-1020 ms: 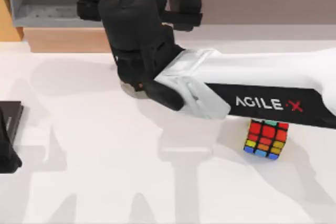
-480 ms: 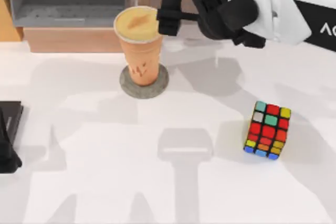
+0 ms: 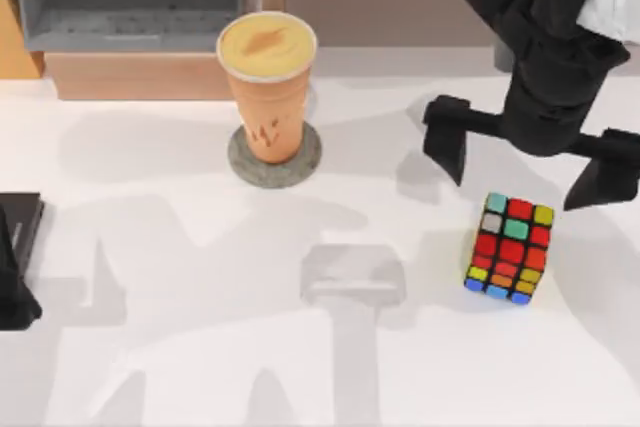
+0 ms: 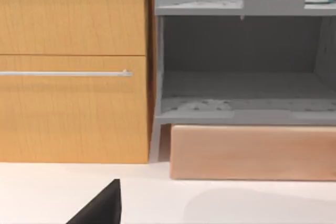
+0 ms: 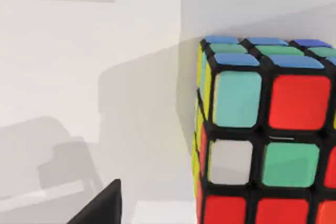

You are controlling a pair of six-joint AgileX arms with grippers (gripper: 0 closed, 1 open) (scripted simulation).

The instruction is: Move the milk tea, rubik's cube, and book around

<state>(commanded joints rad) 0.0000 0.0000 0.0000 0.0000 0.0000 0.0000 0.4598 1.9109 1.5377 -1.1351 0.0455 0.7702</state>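
Your right gripper [image 3: 530, 159] hangs with fingers spread wide just above the rubik's cube [image 3: 510, 249] at the top view's lower right, and if you descend off-centre a fingertip could clip the cube's top edge and knock it askew, while the milk tea [image 3: 267, 82] stands upper centre.

1. The right claw [image 3: 528, 165] hung spread wide just behind the cube [image 3: 509, 248], with bare surface [image 3: 200, 347] all around the cube.
2. The cup [image 3: 267, 84] stood well left on its coaster [image 3: 275, 160], shelves [image 3: 130, 7] close behind it.
3. The left claw [image 3: 15, 257] sat at the left edge.
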